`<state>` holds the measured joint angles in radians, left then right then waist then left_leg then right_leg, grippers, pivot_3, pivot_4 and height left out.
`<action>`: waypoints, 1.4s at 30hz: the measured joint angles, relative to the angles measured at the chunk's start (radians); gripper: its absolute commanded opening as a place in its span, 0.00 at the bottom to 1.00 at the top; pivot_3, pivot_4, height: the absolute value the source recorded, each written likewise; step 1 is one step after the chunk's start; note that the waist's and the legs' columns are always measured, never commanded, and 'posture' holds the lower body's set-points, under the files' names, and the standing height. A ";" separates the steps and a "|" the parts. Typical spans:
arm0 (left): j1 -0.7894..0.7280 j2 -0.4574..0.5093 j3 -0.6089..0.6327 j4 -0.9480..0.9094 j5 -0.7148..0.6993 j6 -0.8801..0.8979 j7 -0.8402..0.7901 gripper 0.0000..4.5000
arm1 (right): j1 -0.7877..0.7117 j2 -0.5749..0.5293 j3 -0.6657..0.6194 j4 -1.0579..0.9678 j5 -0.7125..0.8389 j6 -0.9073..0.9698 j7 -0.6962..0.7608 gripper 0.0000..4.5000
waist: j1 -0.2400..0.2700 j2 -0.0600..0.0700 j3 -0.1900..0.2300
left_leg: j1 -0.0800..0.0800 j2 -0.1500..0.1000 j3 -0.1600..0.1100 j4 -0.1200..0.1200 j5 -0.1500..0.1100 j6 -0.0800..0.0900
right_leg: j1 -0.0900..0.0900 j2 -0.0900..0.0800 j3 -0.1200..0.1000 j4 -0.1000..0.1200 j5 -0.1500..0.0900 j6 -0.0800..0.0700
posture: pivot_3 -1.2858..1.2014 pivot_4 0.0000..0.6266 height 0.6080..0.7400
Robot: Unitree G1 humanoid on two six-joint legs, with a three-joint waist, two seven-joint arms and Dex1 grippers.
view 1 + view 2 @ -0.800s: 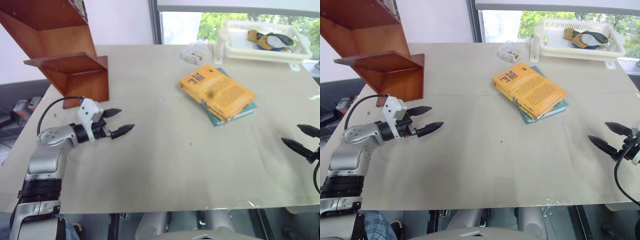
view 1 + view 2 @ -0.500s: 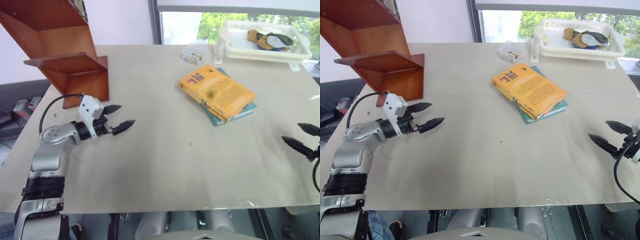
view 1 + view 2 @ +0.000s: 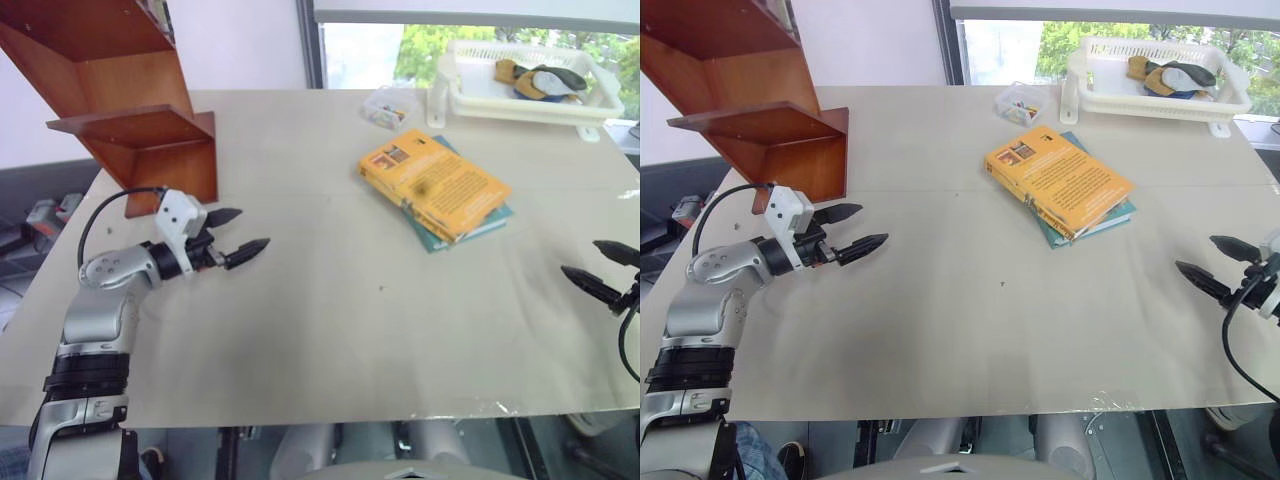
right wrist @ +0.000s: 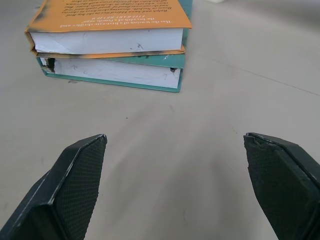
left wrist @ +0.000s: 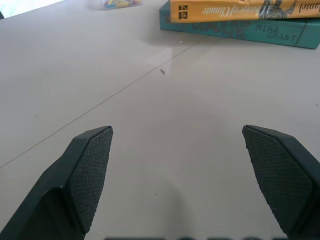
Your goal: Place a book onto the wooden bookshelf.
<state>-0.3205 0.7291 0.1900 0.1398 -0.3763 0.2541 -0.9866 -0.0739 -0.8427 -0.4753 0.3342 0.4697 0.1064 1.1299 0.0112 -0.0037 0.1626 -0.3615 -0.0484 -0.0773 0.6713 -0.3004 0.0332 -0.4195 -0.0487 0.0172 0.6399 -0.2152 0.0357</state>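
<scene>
Two grippers agape, left gripper (image 3: 233, 231), right gripper (image 3: 1217, 262); book (image 3: 433, 182) unheld (atop teal book (image 5: 260, 34))

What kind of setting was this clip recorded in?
Probably an indoor office or lab workspace: a wide beige table beside a window with greenery outside, carrying a wooden bookshelf, two stacked books topped by the orange-yellow book, and a white plastic basket.

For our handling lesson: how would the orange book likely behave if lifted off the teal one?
The orange book looks thick, so probably fairly stiff and weighty. Its soft, scuffed cover may flex. Lying flat on the teal book, it could slide when pushed.
</scene>
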 measured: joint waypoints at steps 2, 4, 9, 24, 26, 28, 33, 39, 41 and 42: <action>0.005 0.000 0.001 0.000 0.000 0.000 0.000 0.99 | -0.011 0.000 0.008 0.004 -0.001 -0.001 0.000 1.00 | 0.000 0.000 0.000 | 0.000 0.000 0.000 0.000 0.000 0.000 | 0.000 0.000 0.000 0.000 0.000 0.000 | 0.52 0.24 1.00; 0.011 0.003 0.007 -0.001 -0.003 0.000 -0.003 0.99 | -0.045 0.003 0.023 0.022 -0.012 -0.002 -0.014 1.00 | -0.004 0.000 0.000 | 0.000 0.000 0.000 0.000 0.000 0.000 | 0.000 0.000 0.000 0.000 0.000 0.000 | 0.52 0.24 1.00; 0.016 0.008 0.039 -0.048 -0.076 0.030 -0.047 0.99 | -0.296 0.060 0.145 0.194 -0.178 -0.081 -0.216 1.00 | -0.028 -0.001 0.000 | 0.001 0.000 0.001 0.001 0.001 -0.001 | 0.000 0.000 0.001 0.002 0.000 0.000 | 0.52 0.24 1.00; 0.099 0.113 0.168 -0.198 -0.275 0.173 -0.152 0.99 | -0.874 0.253 0.327 0.954 -0.479 -0.303 -0.606 1.00 | -0.032 -0.001 0.001 | -0.013 0.000 0.003 -0.002 0.002 -0.003 | -0.015 0.001 0.004 0.000 0.000 -0.001 | 0.52 0.24 1.00; 0.149 0.132 0.212 -0.224 -0.276 0.172 -0.155 0.99 | -0.878 0.267 0.337 0.974 -0.498 -0.317 -0.611 1.00 | -0.037 -0.001 0.000 | -0.019 0.000 0.003 -0.001 0.002 -0.003 | -0.020 0.001 0.004 0.001 0.000 -0.001 | 0.52 0.24 1.00; 0.201 0.149 0.265 -0.255 -0.285 0.174 -0.163 0.99 | -0.880 0.274 0.334 0.982 -0.497 -0.334 -0.592 1.00 | -0.042 -0.001 0.000 | -0.019 0.000 0.003 -0.001 0.002 -0.003 | -0.020 0.001 0.003 0.001 0.000 -0.001 | 0.52 0.24 1.00; 0.293 0.162 0.370 -0.306 -0.301 0.175 -0.164 0.99 | -0.881 0.301 0.302 0.997 -0.468 -0.371 -0.468 1.00 | -0.054 -0.001 0.000 | -0.018 0.000 0.003 -0.001 0.002 -0.003 | -0.020 0.001 0.004 0.002 0.000 -0.001 | 0.52 0.24 1.00; 0.316 0.162 0.387 -0.350 -0.316 0.183 -0.139 0.99 | -0.880 0.332 0.301 1.000 -0.467 -0.405 -0.420 1.00 | -0.054 -0.001 0.000 | -0.017 0.000 0.003 -0.001 0.002 -0.003 | -0.020 0.001 0.004 0.003 0.001 -0.001 | 0.52 0.24 1.00; 0.318 0.162 0.388 -0.357 -0.317 0.187 -0.127 0.99 | -0.880 0.345 0.284 1.001 -0.454 -0.408 -0.388 1.00 | -0.054 -0.001 0.000 | -0.017 0.000 0.003 -0.001 0.002 -0.003 | -0.020 0.001 0.004 0.003 0.001 -0.001 | 0.52 0.24 1.00; 0.322 0.163 0.390 -0.361 -0.318 0.190 -0.125 0.99 | -0.880 0.350 0.283 1.003 -0.457 -0.412 -0.385 1.00 | -0.055 -0.001 0.000 | -0.017 0.000 0.003 -0.001 0.002 -0.003 | -0.020 0.001 0.004 0.003 0.001 -0.001 | 0.52 0.24 1.00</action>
<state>0.0019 0.8919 0.5798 -0.2211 -0.6940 0.4439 -1.1113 -0.9544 -0.4931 -0.1919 1.3369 0.0125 -0.3056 0.7450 -0.0437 -0.0047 0.1629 -0.3788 -0.0485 -0.0743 0.6706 -0.2986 0.0303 -0.4395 -0.0475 0.0211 0.6426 -0.2147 0.0347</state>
